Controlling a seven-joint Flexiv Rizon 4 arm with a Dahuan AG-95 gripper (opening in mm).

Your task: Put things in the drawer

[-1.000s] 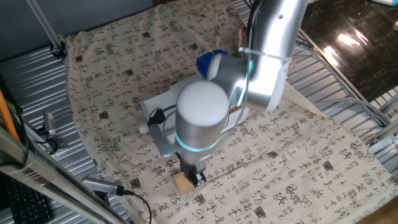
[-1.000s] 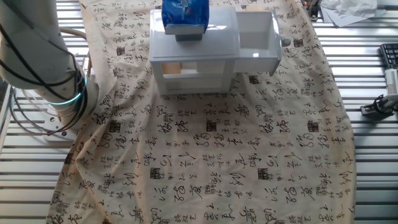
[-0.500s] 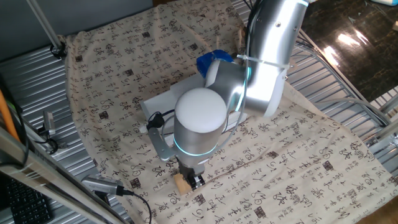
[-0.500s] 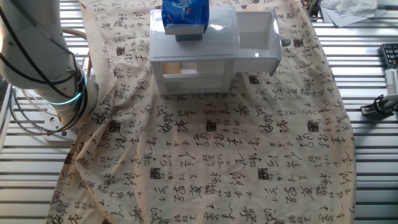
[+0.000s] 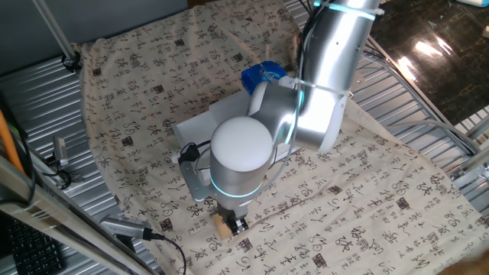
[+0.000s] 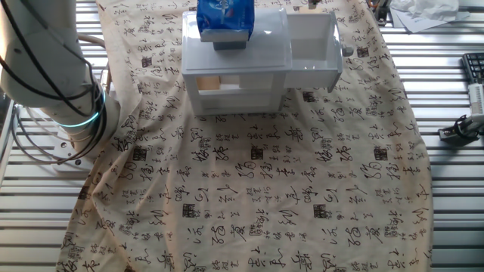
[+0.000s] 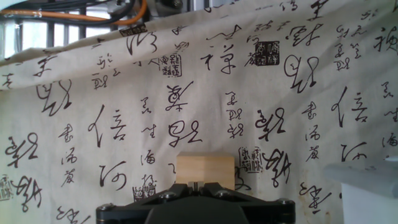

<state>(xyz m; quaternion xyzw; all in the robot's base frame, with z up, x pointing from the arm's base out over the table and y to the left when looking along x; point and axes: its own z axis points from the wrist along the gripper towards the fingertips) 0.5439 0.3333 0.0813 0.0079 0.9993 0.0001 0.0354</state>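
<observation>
Near the cloth-covered tabletop edge, the wooden block lay just under the hand; its fingers were closed. Block looked light, stiff, smooth-sided, w/ flat opposite faces prob. best for a grip.

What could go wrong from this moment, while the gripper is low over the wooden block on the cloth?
1. The gripper is right at the wooden block; whether its fingers hold it is not visible, so an off-centre grip might let it slip.
2. The loose patterned cloth may snag or bunch under the fingers.
3. The open drawer is beside the tissue pack on the cabinet; the bulky arm could knock them on the way.
</observation>
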